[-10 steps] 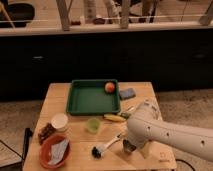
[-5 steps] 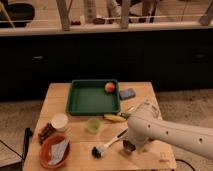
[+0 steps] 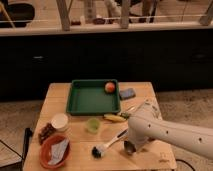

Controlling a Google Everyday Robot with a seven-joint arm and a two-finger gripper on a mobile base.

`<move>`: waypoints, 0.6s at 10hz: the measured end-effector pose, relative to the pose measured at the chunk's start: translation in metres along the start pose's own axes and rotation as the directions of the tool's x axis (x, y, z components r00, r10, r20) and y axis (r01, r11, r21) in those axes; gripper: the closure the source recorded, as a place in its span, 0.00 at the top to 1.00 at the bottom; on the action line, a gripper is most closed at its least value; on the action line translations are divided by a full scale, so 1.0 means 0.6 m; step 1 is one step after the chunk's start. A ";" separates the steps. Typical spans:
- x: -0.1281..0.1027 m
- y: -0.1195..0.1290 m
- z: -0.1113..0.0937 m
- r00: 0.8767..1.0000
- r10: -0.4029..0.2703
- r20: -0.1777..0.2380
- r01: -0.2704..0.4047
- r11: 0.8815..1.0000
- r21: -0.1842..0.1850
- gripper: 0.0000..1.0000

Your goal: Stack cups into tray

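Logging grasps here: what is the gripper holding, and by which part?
Cannot be told: the gripper, low beside the brush, is mostly hidden under the arm. The green cup stands free.

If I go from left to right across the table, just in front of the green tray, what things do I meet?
White bowl → lime-green cup → banana → gripper, low at the table's front right, by the brush handle.

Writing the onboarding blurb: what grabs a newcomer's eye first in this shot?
The bulky white arm fills the lower right, its gripper low at the table's front right beside the dish brush. Then the dark green tray at the table's far middle, a reddish fruit in its far right corner, and the lime-green cup just in front.
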 end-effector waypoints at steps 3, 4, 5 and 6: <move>-0.003 -0.004 -0.011 1.000 -0.009 -0.013 0.009 1.000 0.006 0.00; -0.003 -0.007 -0.016 1.000 -0.011 -0.017 0.011 1.000 0.011 0.00; -0.004 -0.010 -0.022 1.000 -0.014 -0.021 0.015 1.000 0.018 0.00; -0.003 -0.015 -0.032 0.999 -0.019 -0.026 0.020 0.999 0.026 0.00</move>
